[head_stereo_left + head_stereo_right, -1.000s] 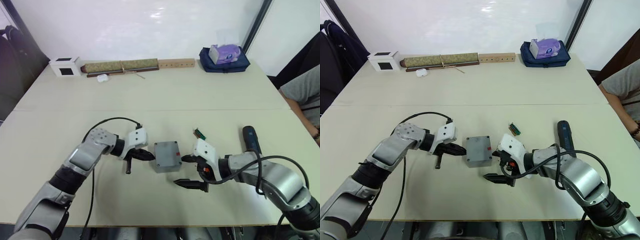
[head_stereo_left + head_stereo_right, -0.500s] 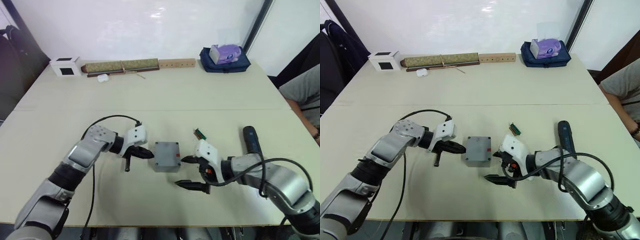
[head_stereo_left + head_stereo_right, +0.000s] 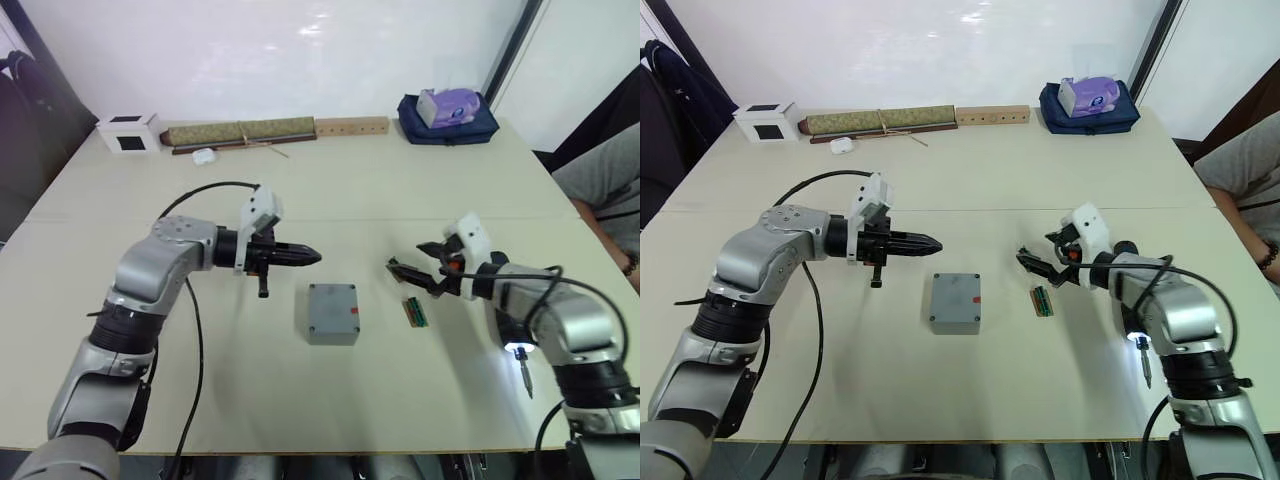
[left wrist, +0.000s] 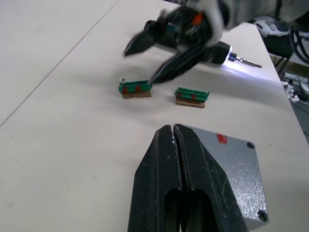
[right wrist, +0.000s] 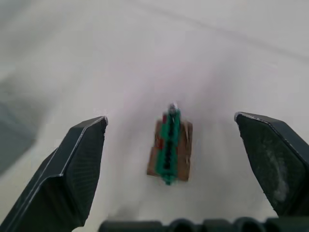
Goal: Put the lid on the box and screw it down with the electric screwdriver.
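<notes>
The lid is sitting on the box [image 3: 332,312] mid-worktop, so the wide-open, empty right end effector [image 3: 422,265] should be reaching for a green strip, while the closed, empty left end effector [image 3: 312,257] is hovering.

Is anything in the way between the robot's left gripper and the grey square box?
Nothing visible. The shut left gripper hovers beside the grey square box, bare table between. Both green strips lie on its right.

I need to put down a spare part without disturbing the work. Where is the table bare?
Bare: the near strip in front of the box, and the middle band up to the rolled mat. Crowded: between box and right gripper, around the green strips.
</notes>
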Available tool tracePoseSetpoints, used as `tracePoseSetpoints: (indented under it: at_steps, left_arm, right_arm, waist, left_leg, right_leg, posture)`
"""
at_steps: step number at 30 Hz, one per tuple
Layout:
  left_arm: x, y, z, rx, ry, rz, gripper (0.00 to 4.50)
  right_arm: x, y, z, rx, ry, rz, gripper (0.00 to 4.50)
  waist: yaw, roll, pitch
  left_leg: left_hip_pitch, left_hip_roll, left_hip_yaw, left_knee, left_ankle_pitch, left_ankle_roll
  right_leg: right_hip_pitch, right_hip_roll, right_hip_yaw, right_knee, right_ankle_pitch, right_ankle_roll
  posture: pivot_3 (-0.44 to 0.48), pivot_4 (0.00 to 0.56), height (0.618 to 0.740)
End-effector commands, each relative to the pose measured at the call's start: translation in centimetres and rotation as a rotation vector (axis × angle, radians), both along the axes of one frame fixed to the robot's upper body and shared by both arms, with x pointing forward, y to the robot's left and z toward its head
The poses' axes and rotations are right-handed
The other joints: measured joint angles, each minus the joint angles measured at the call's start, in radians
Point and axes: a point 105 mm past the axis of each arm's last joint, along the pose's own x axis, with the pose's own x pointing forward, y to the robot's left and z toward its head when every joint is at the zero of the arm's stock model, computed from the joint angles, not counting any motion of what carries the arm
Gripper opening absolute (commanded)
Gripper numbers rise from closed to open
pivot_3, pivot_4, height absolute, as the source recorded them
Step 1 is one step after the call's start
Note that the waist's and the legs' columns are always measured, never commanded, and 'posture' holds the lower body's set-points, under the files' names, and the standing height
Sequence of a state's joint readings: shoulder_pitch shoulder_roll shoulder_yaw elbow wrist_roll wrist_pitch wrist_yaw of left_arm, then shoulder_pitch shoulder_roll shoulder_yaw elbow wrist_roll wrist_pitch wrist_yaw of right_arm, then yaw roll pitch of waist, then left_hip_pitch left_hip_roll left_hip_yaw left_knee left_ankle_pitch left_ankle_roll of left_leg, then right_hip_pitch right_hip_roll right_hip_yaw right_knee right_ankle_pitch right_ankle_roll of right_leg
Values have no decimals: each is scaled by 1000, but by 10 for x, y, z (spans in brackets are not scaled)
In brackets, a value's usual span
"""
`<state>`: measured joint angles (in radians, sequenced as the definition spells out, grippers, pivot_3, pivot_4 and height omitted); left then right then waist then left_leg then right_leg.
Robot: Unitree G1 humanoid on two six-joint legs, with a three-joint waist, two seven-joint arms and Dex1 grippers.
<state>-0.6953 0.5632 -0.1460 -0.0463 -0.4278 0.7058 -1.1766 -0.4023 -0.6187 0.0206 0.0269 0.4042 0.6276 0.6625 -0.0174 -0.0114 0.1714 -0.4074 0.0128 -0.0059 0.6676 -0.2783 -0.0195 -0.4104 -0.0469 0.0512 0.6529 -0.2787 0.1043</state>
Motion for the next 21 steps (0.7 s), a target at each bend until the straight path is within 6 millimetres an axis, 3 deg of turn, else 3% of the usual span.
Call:
tracePoseSetpoints:
  at_steps: [1,3,6,8,10,21]
  left_arm:
    - [-4,-3,9,-9,-47,-13,0]
    - [-5,-2,8,-5,-46,-14,0]
    - [-6,-1,7,0,-43,-10,0]
    - [-6,-1,7,-2,-38,-7,0]
    - [-7,-2,5,0,-34,-9,0]
    - [-7,-2,-2,25,-30,-13,0]
  right_arm:
    - [9,2,14,-6,-94,6,4443]
    - [10,4,12,-5,-99,12,4443]
    - [12,6,13,4,-113,14,3751]
    - [14,6,12,-2,-115,12,2901]
    - [14,9,12,-9,-119,20,2380]
    - [13,9,11,-19,-118,21,2380]
  waist:
    - [1,0,0]
    - [2,0,0]
    - [2,0,0]
    - [2,0,0]
    - [3,0,0]
    - [2,0,0]
  left_leg:
    - [0,0,0,0,0,-1]
    - [0,0,0,0,0,-1]
    - [0,0,0,0,1,-1]
    - [0,0,0,0,1,-1]
    - [0,0,0,0,1,-1]
    - [0,0,0,0,1,-1]
  right_leg:
    - [0,0,0,0,0,0]
    - [0,0,0,1,0,0]
    - [0,0,0,1,0,0]
    - [0,0,0,1,0,0]
    - [0,0,0,1,0,0]
    - [0,0,0,1,0,0]
  posture:
    - [0,150,740]
    - [0,150,740]
    - [0,150,740]
    - [0,150,740]
    - [0,150,740]
    - [0,150,740]
